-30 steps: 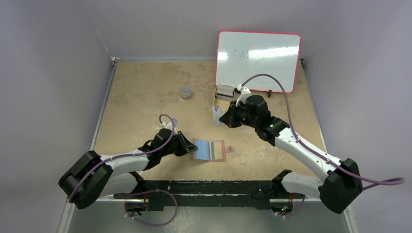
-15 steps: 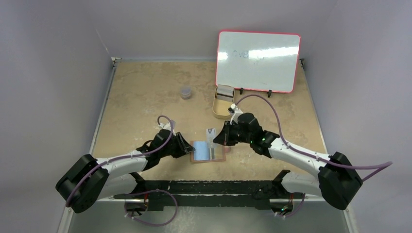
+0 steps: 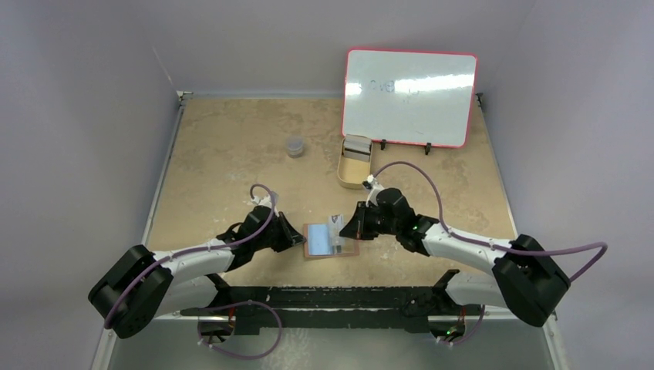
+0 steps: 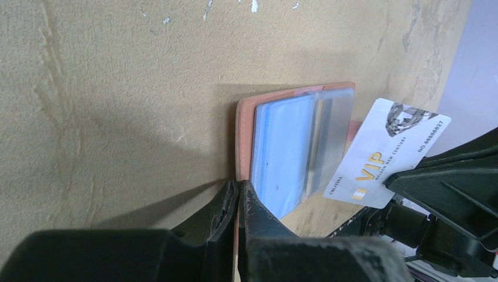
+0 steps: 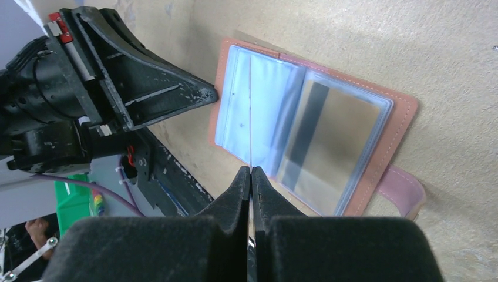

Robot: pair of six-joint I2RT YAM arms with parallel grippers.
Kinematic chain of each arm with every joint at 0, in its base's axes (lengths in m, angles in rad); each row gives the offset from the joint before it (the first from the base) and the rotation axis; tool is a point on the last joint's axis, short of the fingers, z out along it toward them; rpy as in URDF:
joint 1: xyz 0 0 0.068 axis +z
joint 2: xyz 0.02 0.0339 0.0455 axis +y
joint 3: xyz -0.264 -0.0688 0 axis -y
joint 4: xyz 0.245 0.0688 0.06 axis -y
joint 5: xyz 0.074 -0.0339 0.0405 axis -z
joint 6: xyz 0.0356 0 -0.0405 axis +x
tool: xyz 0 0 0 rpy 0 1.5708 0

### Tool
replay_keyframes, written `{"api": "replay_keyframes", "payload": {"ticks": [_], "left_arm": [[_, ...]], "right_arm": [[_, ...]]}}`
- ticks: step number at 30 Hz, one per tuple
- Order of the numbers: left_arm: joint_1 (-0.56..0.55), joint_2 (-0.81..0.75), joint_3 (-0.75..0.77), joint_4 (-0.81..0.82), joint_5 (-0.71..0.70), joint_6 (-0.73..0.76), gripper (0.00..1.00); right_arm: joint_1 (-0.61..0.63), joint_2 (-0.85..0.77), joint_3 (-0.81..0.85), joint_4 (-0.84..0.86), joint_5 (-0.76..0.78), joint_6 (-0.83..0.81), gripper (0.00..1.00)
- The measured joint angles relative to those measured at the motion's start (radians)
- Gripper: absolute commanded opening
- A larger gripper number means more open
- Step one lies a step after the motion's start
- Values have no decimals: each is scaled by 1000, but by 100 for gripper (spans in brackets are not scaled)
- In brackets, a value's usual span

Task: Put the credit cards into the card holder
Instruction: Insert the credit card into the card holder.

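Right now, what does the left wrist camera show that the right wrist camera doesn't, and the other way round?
Only the left wrist view shows the printed face of the VIP card, with its gold lettering and a number, and the left gripper pinched shut on the cover edge of the card holder.

Only the right wrist view shows the end of the closing strap, a dark-striped card inside a clear sleeve, and the VIP card edge-on in the shut right gripper.

Both show the holder lying open on the tan table.

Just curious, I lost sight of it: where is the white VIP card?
Seen from above, front middle of the table: the right gripper pinches the VIP card just over the open wallet.
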Motion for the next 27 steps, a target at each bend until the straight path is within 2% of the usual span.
{"api": "replay_keyframes", "payload": {"ticks": [27], "left_arm": [[0, 24, 0, 0, -8, 4, 0]], "right_arm": [[-22, 157, -74, 198, -26, 69, 0]]}}
